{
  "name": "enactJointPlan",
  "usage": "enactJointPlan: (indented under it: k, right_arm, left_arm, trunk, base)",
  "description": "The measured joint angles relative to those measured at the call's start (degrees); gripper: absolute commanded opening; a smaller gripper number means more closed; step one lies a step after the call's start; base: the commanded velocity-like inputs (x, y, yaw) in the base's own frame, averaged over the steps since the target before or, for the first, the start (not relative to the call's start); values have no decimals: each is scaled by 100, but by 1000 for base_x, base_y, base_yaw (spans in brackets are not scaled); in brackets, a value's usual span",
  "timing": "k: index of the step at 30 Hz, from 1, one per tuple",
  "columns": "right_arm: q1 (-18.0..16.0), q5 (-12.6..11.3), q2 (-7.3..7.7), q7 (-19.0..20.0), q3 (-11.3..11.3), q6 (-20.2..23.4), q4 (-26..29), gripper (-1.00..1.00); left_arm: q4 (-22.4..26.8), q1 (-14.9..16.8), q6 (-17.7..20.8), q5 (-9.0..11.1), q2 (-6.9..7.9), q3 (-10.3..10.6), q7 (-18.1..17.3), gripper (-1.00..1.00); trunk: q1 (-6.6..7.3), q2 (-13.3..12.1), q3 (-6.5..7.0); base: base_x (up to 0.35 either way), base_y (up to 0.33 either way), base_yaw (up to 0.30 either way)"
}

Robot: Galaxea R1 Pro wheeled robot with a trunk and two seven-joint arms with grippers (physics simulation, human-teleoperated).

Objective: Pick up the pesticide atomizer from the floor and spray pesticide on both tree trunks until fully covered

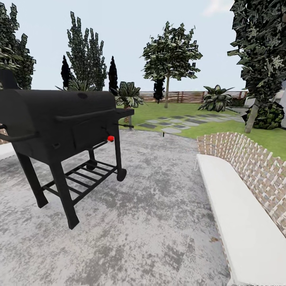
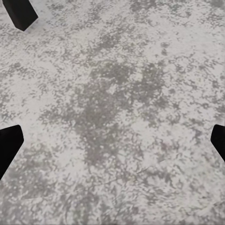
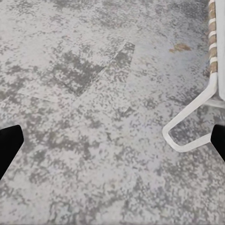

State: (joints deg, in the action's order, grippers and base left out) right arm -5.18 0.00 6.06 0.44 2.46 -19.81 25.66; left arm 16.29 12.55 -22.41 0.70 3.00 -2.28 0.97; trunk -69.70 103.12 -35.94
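Beyond the patio lies the garden lawn with a brown slat fence behind it. One tree with a pale bare trunk stands far off at centre. A second tree's leaning pale trunk rises at the right under dark foliage. The pesticide atomizer is out of view. My left gripper is open over speckled grey paving, its black fingertips wide apart. Over the same paving my right gripper is open too, and nothing is between its fingers.
A black grill with a red knob stands close on the left; one leg is near my left gripper. A white bench with a woven back runs along the right, its frame beside my right gripper. Stepping stones cross the lawn.
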Motion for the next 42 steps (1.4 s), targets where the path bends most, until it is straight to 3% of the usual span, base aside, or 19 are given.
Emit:
enactJointPlan:
  k: [15, 42]
  right_arm:
    - [0, 0, 0, -8, 1, -5, 0, 100]
    - [0, 0, 0, -9, 1, -5, 0, 100]
  left_arm:
    - [-1, 0, 0, 0, -1, 0, 0, 100]
    - [1, -2, 1, 0, -2, 0, 0, 100]
  trunk:
    - [-329, 602, -286]
    - [-923, 1684, -1012]
  base:
    - [0, 0, 0]
    - [0, 0, 0]
